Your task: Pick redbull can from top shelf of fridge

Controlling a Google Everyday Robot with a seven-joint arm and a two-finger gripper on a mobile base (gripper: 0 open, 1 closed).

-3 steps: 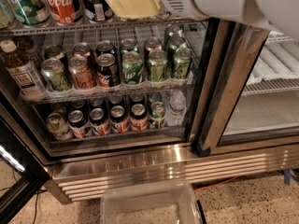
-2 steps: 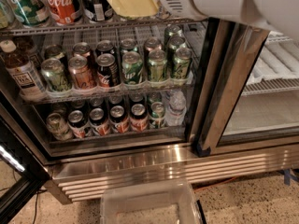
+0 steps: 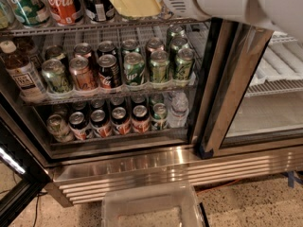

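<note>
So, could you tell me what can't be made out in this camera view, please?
Camera view:
Redbull can: not made out; the yellowish tool, at the top edge over the top shelf, may cover it.
Tool and white arm: largely cut off by the top edge.
Coca-Cola container there: top cropped.

Cans (image 3: 134, 67) on wire shelves (image 3: 113, 92); jaws at top

Speckled terrazzo floor (image 3: 246, 207) well below the gripper (image 3: 135, 0) at top edge, orange cable (image 3: 218, 189) on it, blue tape (image 3: 293, 178) rightward.
</note>
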